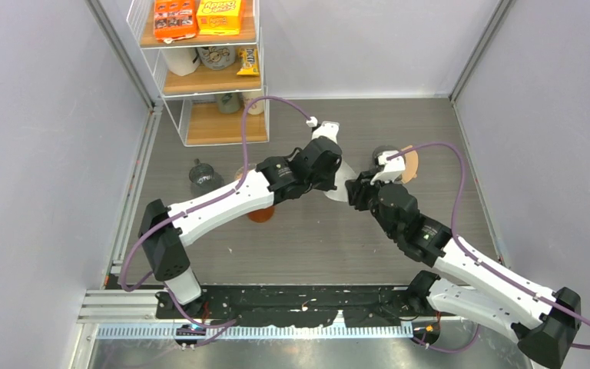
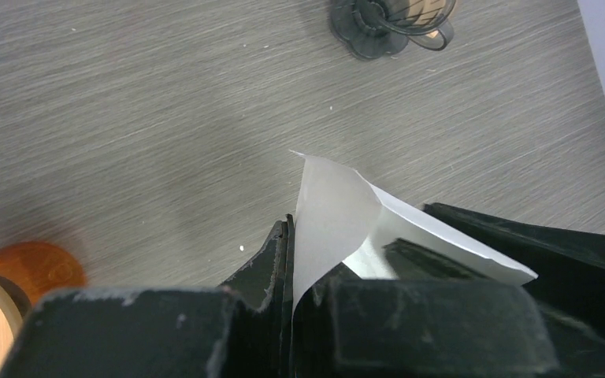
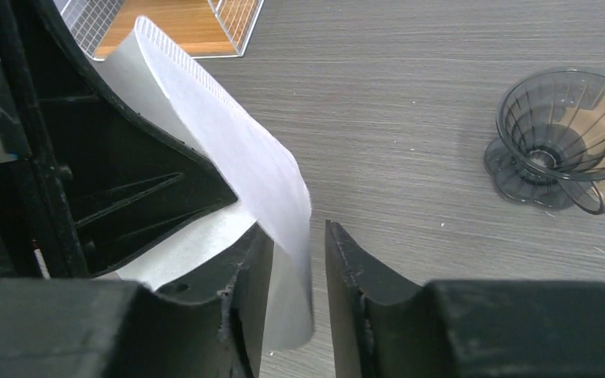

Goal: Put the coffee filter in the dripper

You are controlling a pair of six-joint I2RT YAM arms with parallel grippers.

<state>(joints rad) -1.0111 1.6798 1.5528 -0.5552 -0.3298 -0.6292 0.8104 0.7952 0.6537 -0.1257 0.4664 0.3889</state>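
The white paper coffee filter (image 2: 339,213) hangs above the table between the two grippers. My left gripper (image 2: 293,236) is shut on one edge of it. My right gripper (image 3: 298,232) is open, its jaws apart, with the filter's (image 3: 228,150) lower edge hanging loose in the gap. From above, the left gripper (image 1: 336,171) and right gripper (image 1: 357,190) meet at the filter (image 1: 342,187) mid-table. The dark, clear plastic dripper (image 3: 567,134) stands upright on the table just right of them, also seen as the dripper (image 1: 380,156) and the dripper (image 2: 390,20).
A brown disc (image 1: 411,165) lies against the dripper's right side. An orange cup (image 1: 261,211) sits under the left forearm, and a dark glass vessel (image 1: 203,177) stands to its left. A wire shelf (image 1: 200,69) with boxes and cups fills the back left corner.
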